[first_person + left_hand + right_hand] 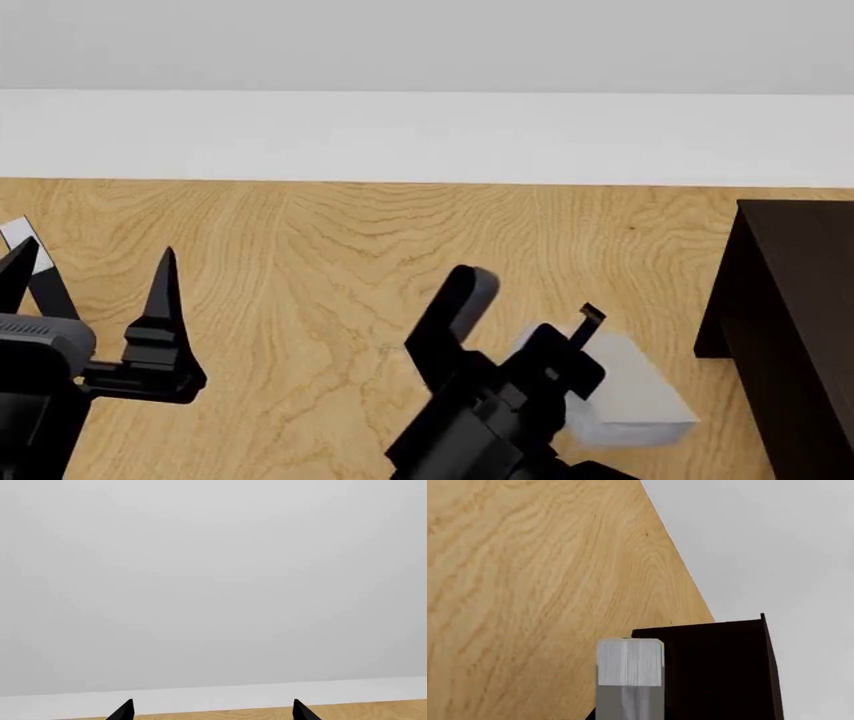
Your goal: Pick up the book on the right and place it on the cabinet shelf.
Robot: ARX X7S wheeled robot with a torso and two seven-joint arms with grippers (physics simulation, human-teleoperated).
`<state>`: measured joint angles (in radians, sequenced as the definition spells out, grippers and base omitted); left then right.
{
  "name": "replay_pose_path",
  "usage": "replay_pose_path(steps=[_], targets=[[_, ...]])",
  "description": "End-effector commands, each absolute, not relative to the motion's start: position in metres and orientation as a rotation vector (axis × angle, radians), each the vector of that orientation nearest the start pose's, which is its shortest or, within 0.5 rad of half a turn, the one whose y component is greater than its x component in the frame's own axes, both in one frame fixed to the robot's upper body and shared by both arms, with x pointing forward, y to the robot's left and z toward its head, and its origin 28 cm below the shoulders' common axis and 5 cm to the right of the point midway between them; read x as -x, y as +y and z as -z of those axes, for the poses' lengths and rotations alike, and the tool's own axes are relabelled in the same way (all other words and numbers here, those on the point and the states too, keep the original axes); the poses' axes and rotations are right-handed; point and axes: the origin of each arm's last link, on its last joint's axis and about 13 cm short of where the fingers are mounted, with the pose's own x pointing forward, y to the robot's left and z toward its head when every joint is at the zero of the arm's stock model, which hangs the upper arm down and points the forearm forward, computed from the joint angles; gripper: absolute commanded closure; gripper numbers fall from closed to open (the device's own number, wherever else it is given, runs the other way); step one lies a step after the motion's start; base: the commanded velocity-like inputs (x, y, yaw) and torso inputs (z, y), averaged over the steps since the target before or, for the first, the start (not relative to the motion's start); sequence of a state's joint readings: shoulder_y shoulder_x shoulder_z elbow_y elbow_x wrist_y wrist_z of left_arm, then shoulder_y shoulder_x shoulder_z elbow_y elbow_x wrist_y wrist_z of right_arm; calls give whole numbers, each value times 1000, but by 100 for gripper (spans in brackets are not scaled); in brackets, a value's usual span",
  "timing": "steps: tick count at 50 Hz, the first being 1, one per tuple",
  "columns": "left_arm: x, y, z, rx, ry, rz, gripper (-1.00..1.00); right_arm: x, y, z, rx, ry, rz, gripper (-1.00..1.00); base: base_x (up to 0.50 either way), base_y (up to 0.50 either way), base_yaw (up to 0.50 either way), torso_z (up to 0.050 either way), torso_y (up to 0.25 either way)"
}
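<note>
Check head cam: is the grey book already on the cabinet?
No. The grey book is at the right gripper over the wooden table, beside the dark cabinet, not on it.

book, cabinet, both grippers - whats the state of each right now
book: held at the right gripper, apparently lifted off the wooden surface, beside the cabinet, not yet on it
cabinet: upright at the right, nothing seen on it
left gripper: open, empty, fingers spread wide
right gripper: at the book, apparently closed on it; fingers mostly hidden
wooden surface: a white-and-black object at the far left, behind the left gripper
</note>
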<state>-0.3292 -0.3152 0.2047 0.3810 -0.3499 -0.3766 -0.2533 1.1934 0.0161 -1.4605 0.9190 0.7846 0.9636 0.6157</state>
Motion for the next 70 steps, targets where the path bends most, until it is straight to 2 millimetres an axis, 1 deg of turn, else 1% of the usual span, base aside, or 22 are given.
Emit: replay_pose_path(steps=[1, 10, 15, 19, 26, 47, 70], targets=[[-257, 217, -139, -7, -248, 69, -100, -361, -58, -98, 1234, 581, 304, 100, 0, 0, 0, 0, 0], [-259, 217, -138, -4, -246, 68, -100, -361, -66, -93, 1259, 559, 396, 100, 0, 0, 0, 0, 2], [-259, 217, -138, -4, -246, 69, -100, -362, -66, -93, 1263, 528, 427, 100, 0, 0, 0, 0, 0], [-259, 217, -138, -4, -245, 68, -100, -363, -67, -95, 1294, 492, 471, 100, 0, 0, 0, 0, 3], [-259, 217, -138, -1, -245, 67, -100, -361, -72, -90, 1342, 472, 517, 100, 0, 0, 0, 0, 1], [-262, 217, -136, 2, -237, 68, -100, -357, -76, -76, 1355, 469, 503, 100, 0, 0, 0, 0, 1], [-263, 217, -135, -3, -232, 69, -100, -350, -87, -62, 1395, 511, 531, 100, 0, 0, 0, 0, 1]])
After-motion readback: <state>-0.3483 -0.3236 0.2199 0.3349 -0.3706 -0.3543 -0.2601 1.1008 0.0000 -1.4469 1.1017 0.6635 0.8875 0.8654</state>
